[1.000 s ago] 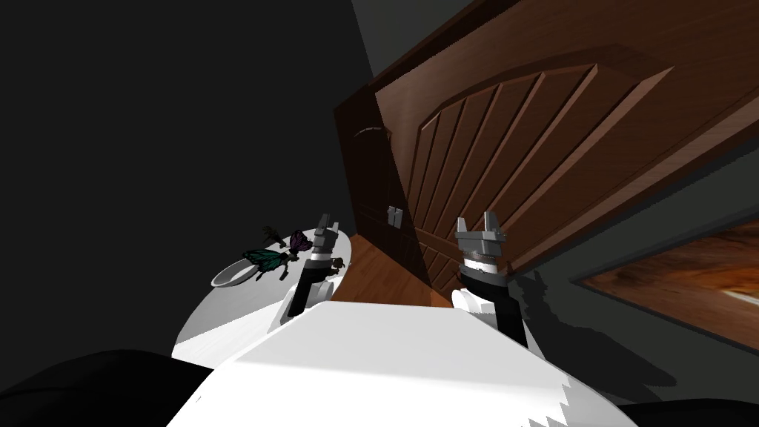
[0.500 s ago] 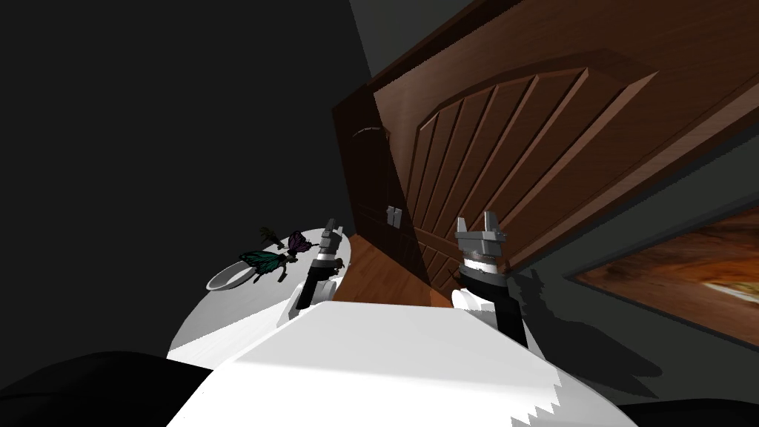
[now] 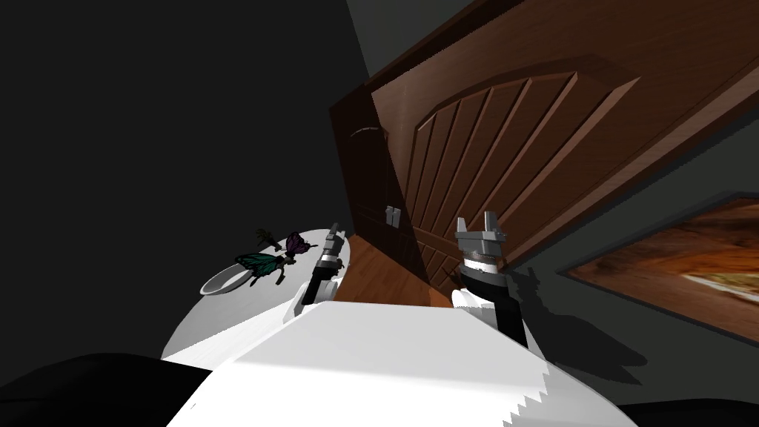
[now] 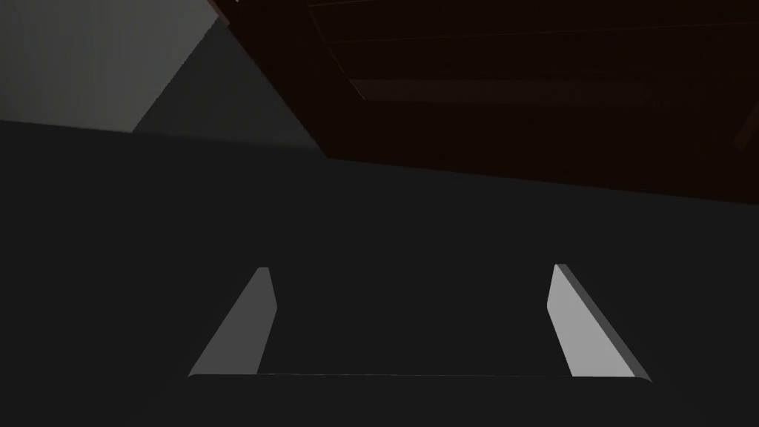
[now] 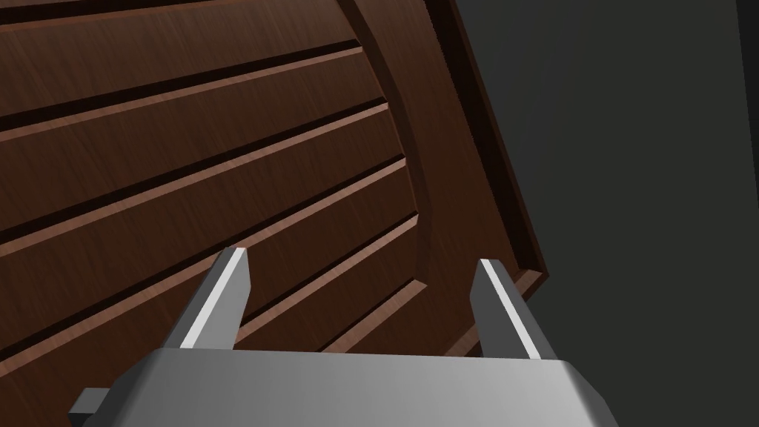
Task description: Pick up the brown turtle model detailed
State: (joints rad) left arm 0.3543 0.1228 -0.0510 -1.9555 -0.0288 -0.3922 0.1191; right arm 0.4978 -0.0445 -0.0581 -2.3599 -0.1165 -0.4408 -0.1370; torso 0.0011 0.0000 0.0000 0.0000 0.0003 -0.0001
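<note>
1. Brown panelled door [image 3: 519, 133], from 12 to 2 o'clock of the robot; its raised slats fan outward; the right wrist view looks onto it [image 5: 185, 148] at close range.
2. Dark wall [image 3: 148, 148], from 9 to 11 o'clock.
3. White round table [image 3: 222, 319], at 10 o'clock, low and near.
4. Framed picture [image 3: 682, 259], brown and orange, at 3 o'clock.
5. Wooden floor [image 3: 378, 274], a strip between table and door.
6. Pale bowl [image 3: 222, 280] on the table, at 9 o'clock of the left gripper.
7. Teal butterfly [image 3: 259, 261] at the bowl's rim; purple butterfly [image 3: 298, 243] just beside it, toward 1 o'clock.
8. Right gripper [image 3: 475, 219] [image 5: 362, 256], raised before the door, blades spread, nothing between them.
9. Left gripper [image 3: 333, 231] [image 4: 410, 267], over the table's edge nearest the door, blades spread wide, nothing between them.
10. Grey plate [image 3: 393, 215] on the door edge, small.
11. Brown turtle model: position cannot be told.
</note>
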